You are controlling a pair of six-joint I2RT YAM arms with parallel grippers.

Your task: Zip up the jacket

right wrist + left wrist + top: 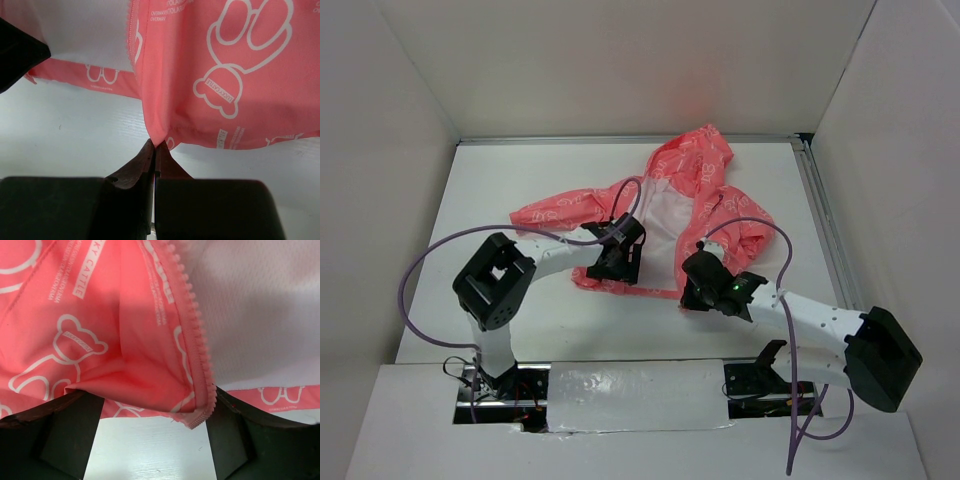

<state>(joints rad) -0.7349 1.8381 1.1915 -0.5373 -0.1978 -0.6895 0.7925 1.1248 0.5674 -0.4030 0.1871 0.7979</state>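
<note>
Coral jacket [665, 215] lies unzipped on the tabletop [580, 325], hood toward its far edge. Our right gripper [155, 147] pinches the hem; our left gripper [152, 412] is spread around the zipper [197, 350] end.

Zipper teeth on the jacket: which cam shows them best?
Left wrist. The zipper teeth run sharp and close down the jacket edge to the hem. Right wrist shows only a blurred strip of a front edge, no clear teeth. Top external shows the whole open jacket, teeth too small to make out.
</note>
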